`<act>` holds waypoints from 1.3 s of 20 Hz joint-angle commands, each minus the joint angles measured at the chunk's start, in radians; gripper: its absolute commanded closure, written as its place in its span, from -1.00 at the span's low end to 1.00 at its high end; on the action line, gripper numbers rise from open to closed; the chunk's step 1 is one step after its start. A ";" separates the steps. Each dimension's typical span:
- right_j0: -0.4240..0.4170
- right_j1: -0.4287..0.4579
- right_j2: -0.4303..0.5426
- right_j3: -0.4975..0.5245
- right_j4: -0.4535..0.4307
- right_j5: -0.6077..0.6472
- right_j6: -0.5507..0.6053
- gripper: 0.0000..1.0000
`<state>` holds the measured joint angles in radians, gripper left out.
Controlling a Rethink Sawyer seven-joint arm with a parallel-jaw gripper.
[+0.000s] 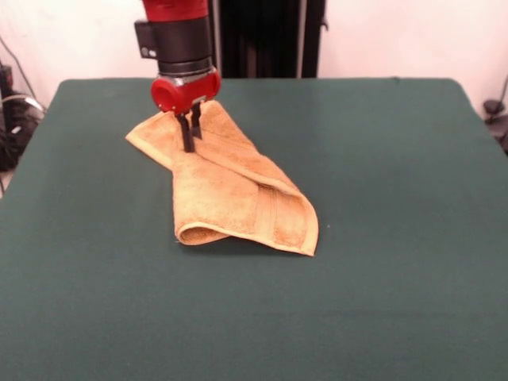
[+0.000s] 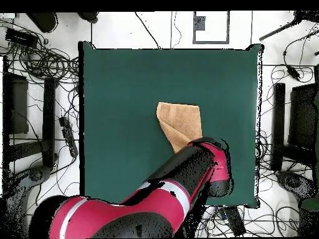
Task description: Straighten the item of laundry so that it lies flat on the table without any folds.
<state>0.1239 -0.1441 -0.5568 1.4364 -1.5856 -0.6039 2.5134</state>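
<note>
- The towel [image 1: 230, 186] sits folded over on the green counter [image 1: 397, 238], a golden-orange bundle running on a slant from the far left down toward the near right in the front view.
- It is plainly not flat: one layer lies doubled over another, a long crease runs down its length, and at the near left end the edge curls up into a small open loop.
- A woven border band shows across the near end, just above the pointed corner that reaches closest to the camera.
- From overhead, the towel [image 2: 179, 123] lies a little right of the counter's middle, its lower part hidden under the arm.
- And there is the gripper [image 1: 191, 133], straight down on the towel's far end, its two dark fingers [image 1: 187, 135] set narrowly together with the tips right at the cloth.
- The fingers look pinched around a ridge of terry there, though how much fabric sits between them is hard to make out.
- Above them, the red wrist block [image 1: 184, 91] and the black cylinder of the arm [image 1: 178, 40] come down from the top edge.
- Overhead, the red and black arm [image 2: 156, 199] sweeps in from the bottom left, covering the gripper completely.
- The rest of the counter [image 2: 124, 93] shows bare green cloth around the towel.
</note>
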 commanded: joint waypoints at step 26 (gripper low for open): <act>0.130 -0.208 0.096 0.243 0.118 0.069 0.186 1.00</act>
<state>0.1887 -0.3261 -0.5591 1.5857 -1.5352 -0.6033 2.5134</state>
